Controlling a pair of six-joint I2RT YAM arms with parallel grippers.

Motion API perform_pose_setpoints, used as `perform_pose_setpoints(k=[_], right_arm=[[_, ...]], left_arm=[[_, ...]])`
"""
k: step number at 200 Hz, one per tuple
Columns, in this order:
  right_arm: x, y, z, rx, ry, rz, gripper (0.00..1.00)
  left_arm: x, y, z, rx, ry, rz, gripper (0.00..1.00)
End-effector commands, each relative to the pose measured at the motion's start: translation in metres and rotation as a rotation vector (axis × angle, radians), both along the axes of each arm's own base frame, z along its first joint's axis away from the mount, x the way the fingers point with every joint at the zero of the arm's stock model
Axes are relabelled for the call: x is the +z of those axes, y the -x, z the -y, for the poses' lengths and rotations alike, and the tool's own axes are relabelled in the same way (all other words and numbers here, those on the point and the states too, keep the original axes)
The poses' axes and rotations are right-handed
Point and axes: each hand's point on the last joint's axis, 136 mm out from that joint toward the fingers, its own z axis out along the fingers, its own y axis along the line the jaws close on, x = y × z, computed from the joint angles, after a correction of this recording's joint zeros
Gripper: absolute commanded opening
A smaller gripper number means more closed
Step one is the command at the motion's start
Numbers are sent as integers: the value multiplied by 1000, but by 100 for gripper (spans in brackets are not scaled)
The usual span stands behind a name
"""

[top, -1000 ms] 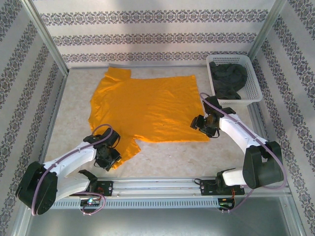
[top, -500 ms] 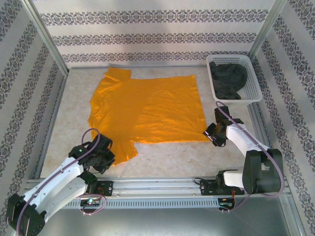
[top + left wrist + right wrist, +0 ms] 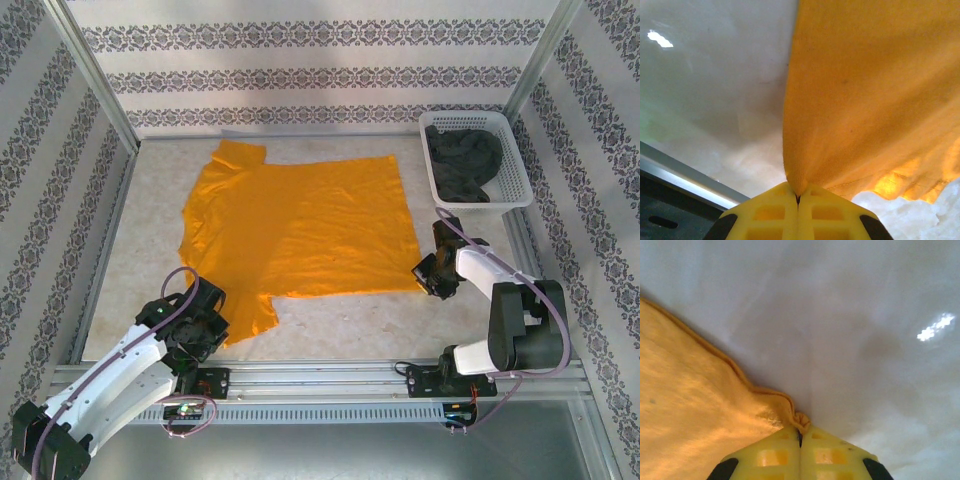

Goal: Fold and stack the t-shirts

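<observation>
- From the top external view, found the mustard-orange t-shirt (image 3: 300, 225) spread flat across the middle of the table (image 3: 350, 325), collar end to the left and hem to the right.
- Spotted the charcoal grey t-shirt (image 3: 463, 165) bunched inside the white lattice basket (image 3: 516, 190) at the far right corner, apart from the orange one.
- Placed the left gripper (image 3: 212, 335) low at the near sleeve of the mustard-orange t-shirt, close to the front edge of the table.
- Placed the right gripper (image 3: 425, 278) at the near right hem corner, touching the cloth edge.
- Could not read either pair of jaws from that height.
- From the left wrist view, saw the yellow fingers (image 3: 775, 212) clenched together on a pinch of orange cloth.
- Traced the fabric fanning up and to the right from that pinch, its lower edge lifted and lit from behind.
- Noted bare pale table on the left and a metal rail (image 3: 680, 172) crossing the lower left corner.
- From the right wrist view, saw the yellow fingers (image 3: 830, 452) pressed tight on the hem corner, with a small pucker of hem right at the tips.
- Followed the stitched hem running up and to the left from the grip, with cloth below it and bare table above and to the right.
</observation>
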Motion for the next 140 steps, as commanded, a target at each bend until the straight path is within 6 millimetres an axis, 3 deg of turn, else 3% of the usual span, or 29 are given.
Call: perform_pose_setpoints(k=[1,30,55,91,140], right_arm=[[1,6,4,10,26,-26,0],[28,24,4,46,56,7,0],[51,30,-5,88,77,52,0],[64,-4,-14,110,80,100,0],[71,-75,-25,69,27,119,0]], left_arm=[[8,11,-5,-11,-27,-35,0],[24,6,-8,-20,-39,3,0],[53,-18,-9,-34,-66,127,0],[94,-86,-5,-6,-116,337,0],[118,-201,-18,65,-42,456,0]])
